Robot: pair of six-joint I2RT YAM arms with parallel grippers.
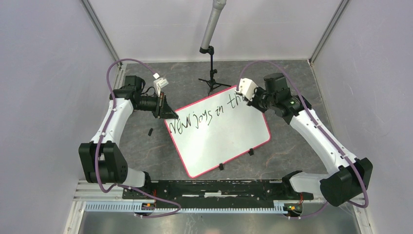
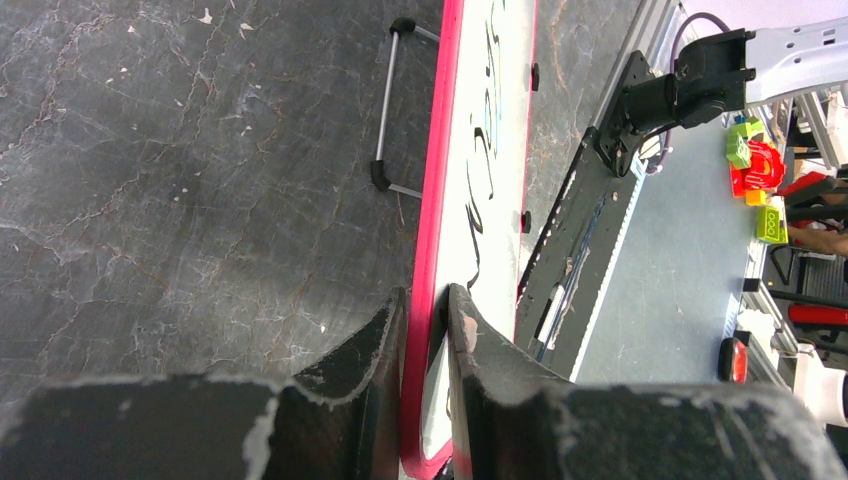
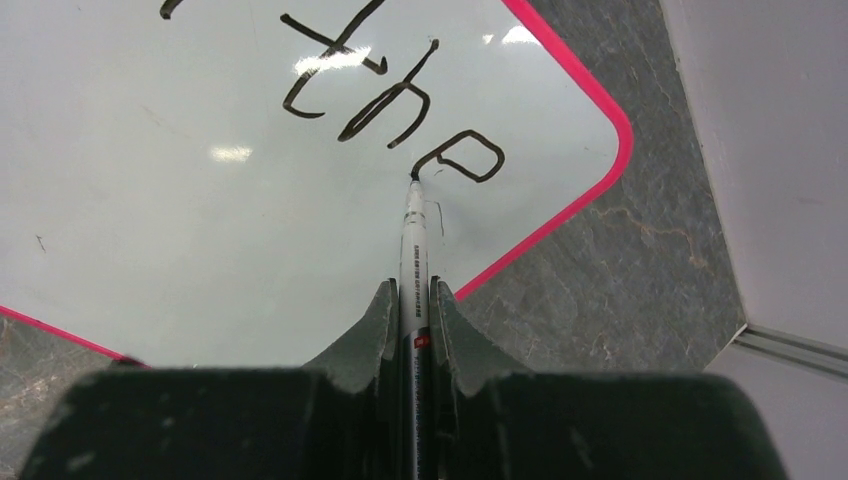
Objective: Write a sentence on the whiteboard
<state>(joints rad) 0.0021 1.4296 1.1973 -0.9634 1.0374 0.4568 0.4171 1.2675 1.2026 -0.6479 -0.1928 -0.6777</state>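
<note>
Just behind the whiteboard [image 1: 219,144], a tripod stand [image 1: 211,81]

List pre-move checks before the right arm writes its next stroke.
1. Left end effector clamped on whiteboard rim: ok.
2. Right end effector gripping marker, centred: ok.
3. Marker tip on the board at the last letter of the sentence: ok.
4. Strokes dark and readable: ok.
5. Space right of "the" on this line: not ok, the corner rim is close.
6. Whiteboard lying flat on table: no.
</note>
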